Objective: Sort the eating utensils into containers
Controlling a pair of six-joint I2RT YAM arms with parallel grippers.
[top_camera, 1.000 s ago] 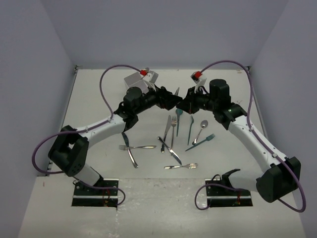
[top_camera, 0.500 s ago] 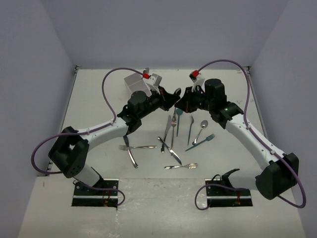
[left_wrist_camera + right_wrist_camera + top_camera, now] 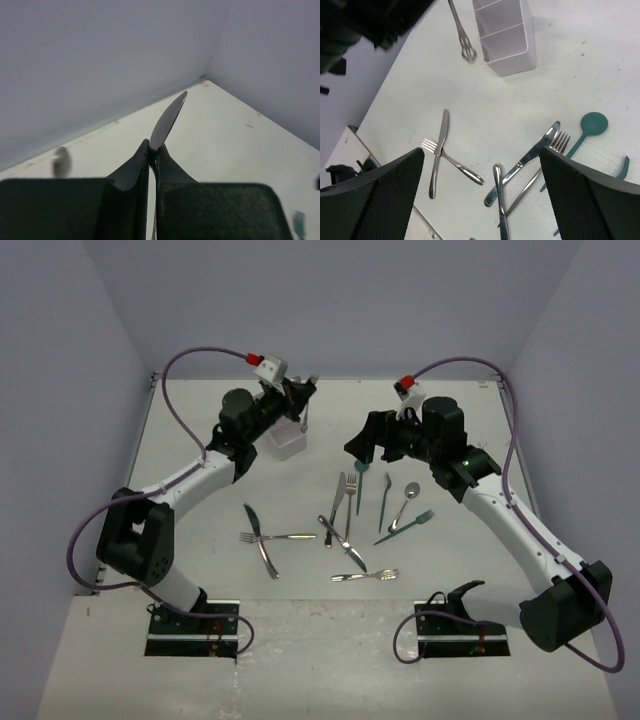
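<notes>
Fork hangs tines-down from your clamped left gripper; organiser waits just below, slightly aside.

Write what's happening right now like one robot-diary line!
left fingers: shut on silver fork, by white organiser | right fingers: open, empty | loose utensils: on table

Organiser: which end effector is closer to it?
Left. The left end effector holds a fork just over the organiser; the right end effector hangs open, well off to its right.
</notes>
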